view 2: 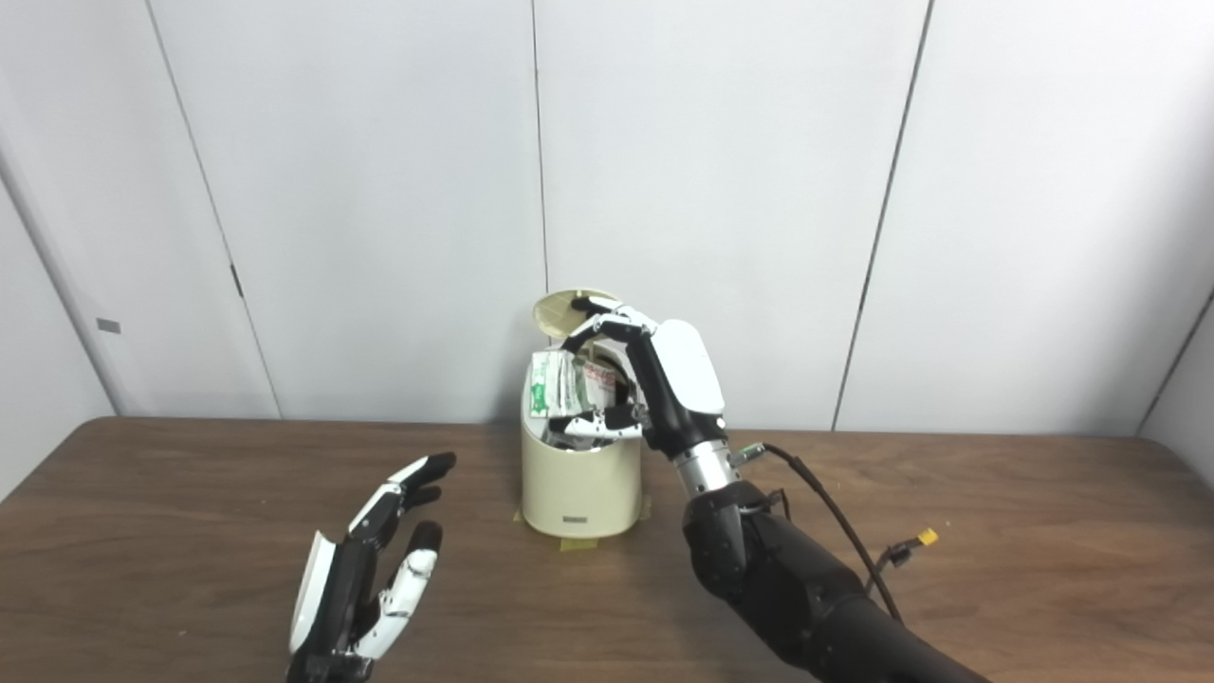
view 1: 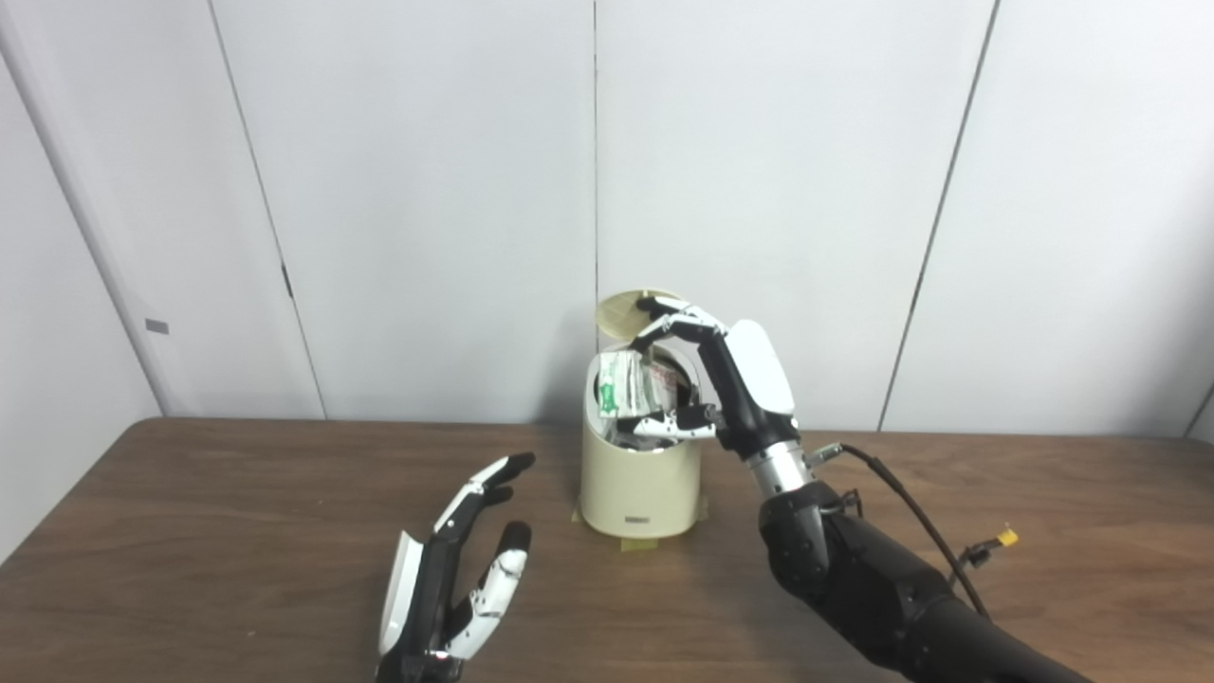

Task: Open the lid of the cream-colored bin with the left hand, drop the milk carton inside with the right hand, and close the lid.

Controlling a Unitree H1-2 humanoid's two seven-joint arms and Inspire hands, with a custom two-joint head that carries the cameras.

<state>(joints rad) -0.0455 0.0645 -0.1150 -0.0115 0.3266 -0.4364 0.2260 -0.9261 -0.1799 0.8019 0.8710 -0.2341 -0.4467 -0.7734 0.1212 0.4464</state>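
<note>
The cream-colored bin (view 1: 637, 489) stands at the back middle of the table with its round lid (view 1: 621, 313) tipped up behind the opening. My right hand (view 1: 707, 379) hovers over the bin's mouth, part open at the milk carton (view 1: 634, 384), a white and green pack that sits at the rim, partly inside. My left hand (view 1: 465, 569) is held well above the table to the front left of the bin, open, fingers spread, touching nothing.
The brown wooden table (view 1: 237, 531) stretches to both sides. Tape strips (view 1: 637, 544) show at the bin's base. A black cable with a yellow connector (view 1: 1005, 538) trails from the right forearm. White wall panels stand close behind the bin.
</note>
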